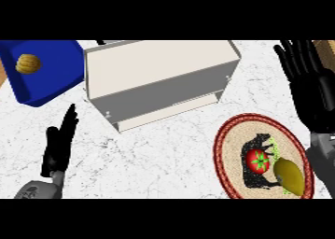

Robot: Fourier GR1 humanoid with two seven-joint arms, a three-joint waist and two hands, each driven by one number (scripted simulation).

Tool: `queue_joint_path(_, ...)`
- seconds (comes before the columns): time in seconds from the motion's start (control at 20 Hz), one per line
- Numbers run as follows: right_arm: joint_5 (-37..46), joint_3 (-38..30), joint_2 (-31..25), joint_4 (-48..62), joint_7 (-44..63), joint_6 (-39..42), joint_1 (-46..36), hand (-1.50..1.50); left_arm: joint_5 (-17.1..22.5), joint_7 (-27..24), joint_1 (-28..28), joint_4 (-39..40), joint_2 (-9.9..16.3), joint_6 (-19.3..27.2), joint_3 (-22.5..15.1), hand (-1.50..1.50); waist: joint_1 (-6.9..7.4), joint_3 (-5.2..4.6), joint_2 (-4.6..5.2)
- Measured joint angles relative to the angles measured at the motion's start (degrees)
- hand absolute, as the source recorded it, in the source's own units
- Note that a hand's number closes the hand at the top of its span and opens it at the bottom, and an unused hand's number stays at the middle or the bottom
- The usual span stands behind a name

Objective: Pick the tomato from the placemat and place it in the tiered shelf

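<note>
The tomato (258,159) is seen lying on the round placemat (228,140), just left of the right robot hand (313,88), whose fingers are held straight and open. A yellow-green fruit (289,174) lies close beside the tomato. The tiered shelf (156,79) stands between both hands. The left robot hand (59,142) is open, below a blue tray (52,79) on the tabletop (149,158).

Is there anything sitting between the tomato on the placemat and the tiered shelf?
Nothing visible does. The tomato lies on the placemat, with bare counter between it and the tiered shelf. The yellow-green fruit lies close beside the tomato on the side away from the shelf.
</note>
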Motion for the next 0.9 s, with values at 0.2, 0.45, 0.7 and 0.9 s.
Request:
queue_joint_path(0.2, 4.37, -2.21, -3.55, 1.09, 2.11, -5.22, 7.04, -1.5, 0.21, -0.25, 1.53, -1.56, 1.35, -1.94, -0.21, 0.0, -3.4, 0.19, 0.01)
queue_joint_path(0.45, 11.93, -7.13, -9.88, 10.63, 5.64, -15.17, 20.14, 1.5, 0.87, -1.31, 3.61, -2.38, 2.25, -5.51, -1.68, 0.0, -8.4, 0.1, 0.49)
queue_joint_path(0.7, 8.3, -12.18, -1.77, 7.78, -3.53, -19.75, 32.24, -1.5, 1.91, -2.92, 4.88, -2.97, 2.76, -10.57, -3.12, 0.0, -6.53, 0.4, 0.29)
queue_joint_path(0.9, 8.36, -11.29, 0.89, 1.99, -10.0, -16.92, 38.97, -1.5, 1.72, -2.76, 4.91, -3.88, 2.86, -12.92, -3.72, 0.0, -4.72, 0.42, 0.38)
